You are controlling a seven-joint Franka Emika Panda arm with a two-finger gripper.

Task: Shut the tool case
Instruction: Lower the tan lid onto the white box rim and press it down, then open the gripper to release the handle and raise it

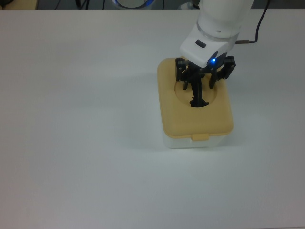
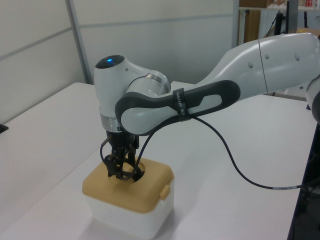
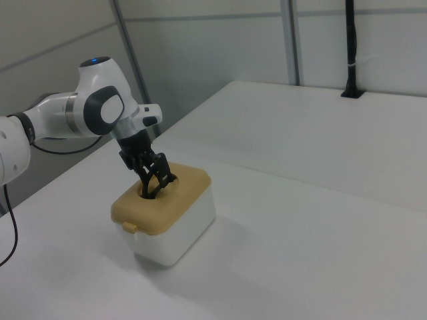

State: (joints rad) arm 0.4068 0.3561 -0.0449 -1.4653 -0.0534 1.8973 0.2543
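Observation:
The tool case (image 1: 190, 142) is a white box near the middle of the table, and its tan lid (image 1: 177, 114) lies flat on it, with the edge tab (image 1: 200, 137) down over the front rim. A black handle (image 1: 197, 95) stands upright in the lid's round recess. My gripper (image 1: 198, 84) hangs straight over that recess, open, with one finger on each side of the handle and a gap to it. The left view shows the gripper (image 2: 121, 167) low over the lid (image 2: 125, 192). In the right view the gripper (image 3: 155, 180) reaches into the recess of the lid (image 3: 175, 192).
A black cable (image 2: 240, 170) droops from the arm down to the table behind the case. A black post (image 3: 350, 53) stands at the table's far edge in the right view. White table (image 1: 86, 119) surrounds the case on all sides.

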